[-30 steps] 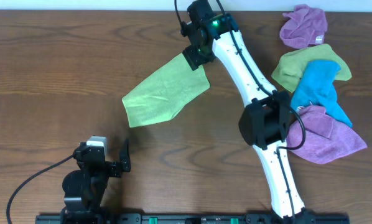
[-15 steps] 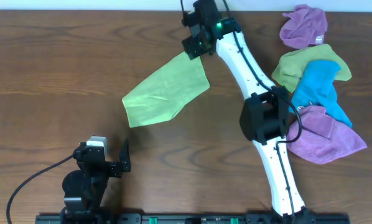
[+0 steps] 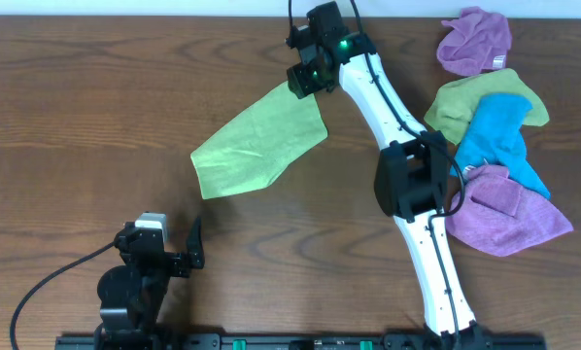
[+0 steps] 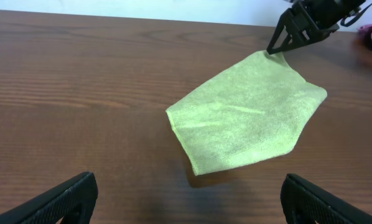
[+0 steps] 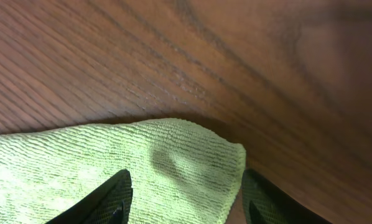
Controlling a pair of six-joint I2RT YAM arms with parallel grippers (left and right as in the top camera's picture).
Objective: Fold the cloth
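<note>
Black fingers of the right gripper (image 5: 185, 198) stand apart, straddling the far corner of the lime-green cloth (image 3: 259, 146), which lies spread near the table's middle. The step in hand looks like the first pinch. Next the jaws need to clamp that corner, lift it and carry it over to the opposite edge. The left gripper (image 4: 186, 199) sits wide apart and empty near the front. The table (image 3: 77, 97) is dark wood, with spare rags (image 3: 495, 126) heaped at the right, well apart, and a pale wall behind.
</note>
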